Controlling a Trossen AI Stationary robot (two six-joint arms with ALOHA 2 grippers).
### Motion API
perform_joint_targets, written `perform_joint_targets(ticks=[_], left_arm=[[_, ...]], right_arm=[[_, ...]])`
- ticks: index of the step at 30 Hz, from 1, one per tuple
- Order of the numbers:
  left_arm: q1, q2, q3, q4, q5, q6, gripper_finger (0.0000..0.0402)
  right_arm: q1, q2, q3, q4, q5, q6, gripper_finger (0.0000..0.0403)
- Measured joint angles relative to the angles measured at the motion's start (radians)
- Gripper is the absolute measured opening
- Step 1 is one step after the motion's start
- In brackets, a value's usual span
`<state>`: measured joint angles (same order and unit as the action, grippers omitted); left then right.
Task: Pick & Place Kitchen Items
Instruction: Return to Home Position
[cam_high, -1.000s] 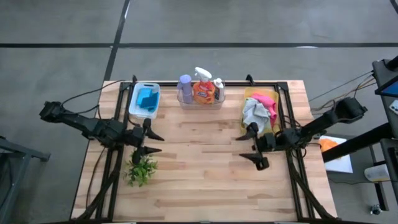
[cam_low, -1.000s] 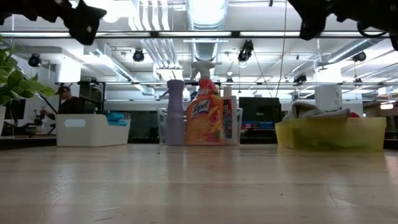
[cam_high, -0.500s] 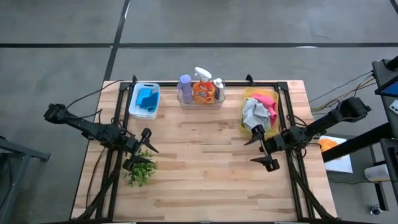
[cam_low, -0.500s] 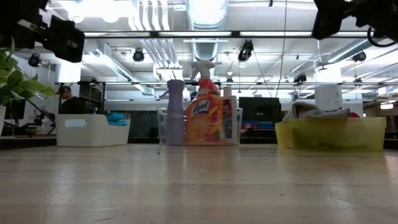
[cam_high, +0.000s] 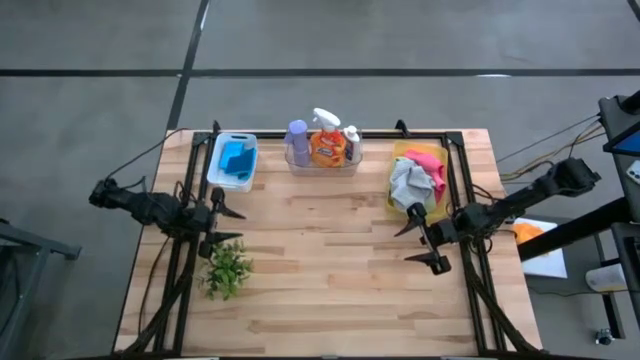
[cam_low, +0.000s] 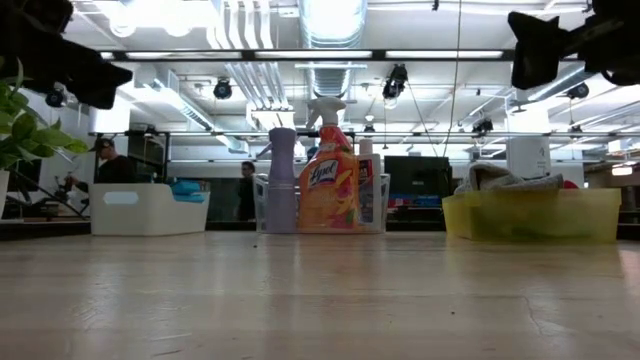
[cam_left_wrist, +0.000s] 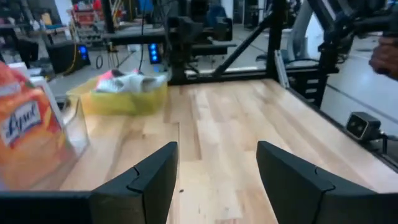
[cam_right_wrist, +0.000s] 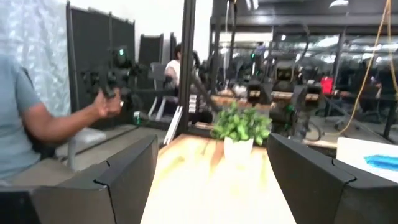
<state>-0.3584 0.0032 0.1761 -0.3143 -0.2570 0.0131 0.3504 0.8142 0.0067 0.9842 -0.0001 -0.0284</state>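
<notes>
A purple bottle (cam_high: 297, 135), an orange spray bottle (cam_high: 325, 146) with a white trigger and a small white bottle (cam_high: 352, 139) stand upright in a clear tray (cam_high: 322, 168) at the far middle. Blue sponges (cam_high: 236, 157) lie in a white tray (cam_high: 216, 170) at the far left. A pink cloth (cam_high: 427, 160) and a grey cloth (cam_high: 407, 181) lie heaped in a yellow tray (cam_high: 400, 150) at the far right. My left gripper (cam_high: 238, 226) hangs open above the table's left side. My right gripper (cam_high: 404, 246) hangs open above its right side, just near of the yellow tray. Both are empty.
A small potted plant (cam_high: 226, 270) stands just near of my left gripper. Bare wood lies between the two grippers (cam_high: 320, 240). A black frame runs along the table's left, far and right edges. A person (cam_right_wrist: 37, 124) sits beside the table in the right wrist view.
My left gripper has drawn back toward the table's left edge and sunk a little, coming off the plant's top. My right gripper has drawn back toward the right edge and slightly nearer. Both stay open and empty. Nothing on the table has moved.
</notes>
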Motion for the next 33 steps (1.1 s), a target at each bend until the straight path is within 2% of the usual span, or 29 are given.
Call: perform_joint_targets(ticks=[6, 21, 27, 33], left_arm=[[0.000, -0.004, 0.014, 0.030, -0.051, 0.027, 0.0226], [0.000, -0.003, 0.103, -0.029, -0.070, 0.058, 0.0226], [0.001, -0.003, 0.104, -0.064, -0.095, 0.027, 0.0226], [0.002, -0.003, 0.086, -0.097, -0.166, 0.002, 0.0226]], right_arm=[[-0.002, -0.144, 0.000, -0.079, -0.040, -0.013, 0.0304], [-0.002, -0.812, 0.000, -0.805, -0.015, 0.003, 0.0304], [-0.003, -0.810, 0.000, -0.862, 0.083, 0.027, 0.0304], [-0.003, -0.813, 0.000, -0.904, 0.114, 0.046, 0.0304]])
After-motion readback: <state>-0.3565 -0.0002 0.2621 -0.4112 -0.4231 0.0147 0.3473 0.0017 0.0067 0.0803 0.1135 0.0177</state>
